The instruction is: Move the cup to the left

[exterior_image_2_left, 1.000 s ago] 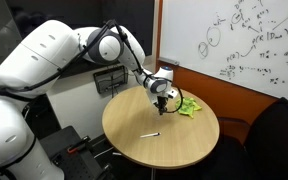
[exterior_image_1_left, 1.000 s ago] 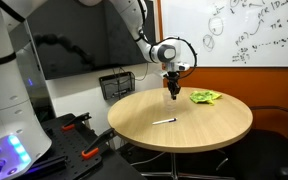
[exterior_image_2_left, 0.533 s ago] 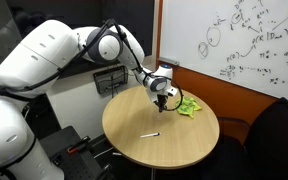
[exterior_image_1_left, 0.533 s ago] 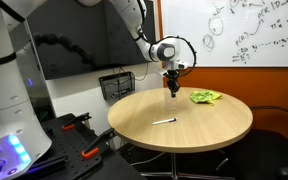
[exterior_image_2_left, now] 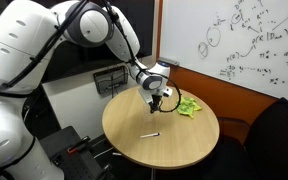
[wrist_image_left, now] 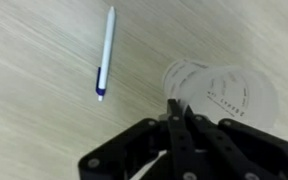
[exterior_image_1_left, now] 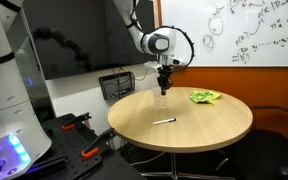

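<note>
The light is soft and even, seemingly from overhead. It falls brightly on the round pale wooden table [exterior_image_1_left: 184,125], while the space under the tabletop stays dark. A blue glow spills over the white robot base [exterior_image_1_left: 12,150]. Both exterior views are coarse and grainy. In the wrist view, the clear plastic cup [wrist_image_left: 224,92] and the black gripper [wrist_image_left: 178,110] are blurred, and the blue-and-white pen [wrist_image_left: 105,55] is only slightly soft.

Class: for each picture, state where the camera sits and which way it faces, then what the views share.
Exterior view: off the round table, facing the whiteboard; arm and claw show.
Exterior view: higher, looking down on the table toward the green cloth; big white arm links show.
Wrist view: above the tabletop, looking down at cup; claw fingers show.
Shared: the pen lies in all three.
</note>
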You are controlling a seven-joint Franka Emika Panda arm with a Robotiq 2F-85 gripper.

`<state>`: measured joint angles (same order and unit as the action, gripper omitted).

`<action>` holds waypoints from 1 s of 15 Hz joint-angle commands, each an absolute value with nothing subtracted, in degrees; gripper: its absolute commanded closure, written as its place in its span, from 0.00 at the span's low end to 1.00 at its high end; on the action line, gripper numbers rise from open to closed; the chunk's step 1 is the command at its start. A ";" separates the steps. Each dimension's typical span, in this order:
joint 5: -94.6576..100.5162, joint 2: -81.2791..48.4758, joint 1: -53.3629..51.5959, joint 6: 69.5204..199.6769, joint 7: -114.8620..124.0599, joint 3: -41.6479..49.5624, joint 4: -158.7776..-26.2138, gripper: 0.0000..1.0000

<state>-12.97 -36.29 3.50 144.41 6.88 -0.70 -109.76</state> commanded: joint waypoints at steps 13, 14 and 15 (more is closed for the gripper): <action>-9.00 -24.68 3.12 169.18 -8.27 -8.12 -137.40 0.99; -8.18 -24.92 2.91 169.52 -8.38 -8.51 -137.47 0.99; -7.42 -25.25 2.74 169.49 -8.41 -8.79 -137.38 0.99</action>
